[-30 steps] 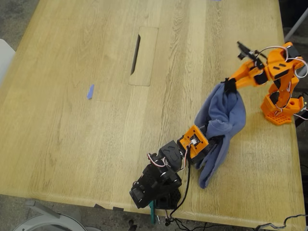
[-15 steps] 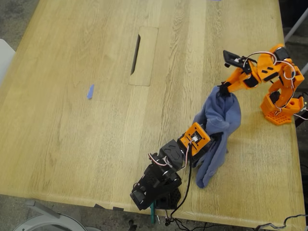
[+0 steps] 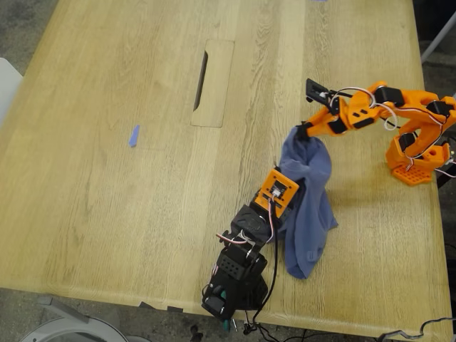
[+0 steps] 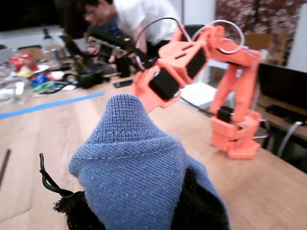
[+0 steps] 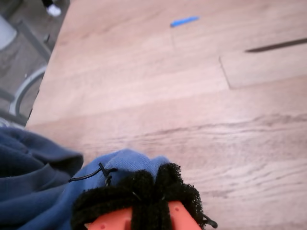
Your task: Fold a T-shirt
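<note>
Slate-blue T-shirt bunched on wooden table, jaws of my first gripper and my second gripper clamped on its cloth

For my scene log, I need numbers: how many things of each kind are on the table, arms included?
T-shirt: 1
Blue tape strips: 2
Robot arms: 2, the black arm and the orange arm
Total: at least 5

No readable text, label, brand, number or sign anywhere, T-shirt showing only plain slate-blue cloth with no lettering legible, cluttered items behind it in the first wrist view too blurred to read
</note>
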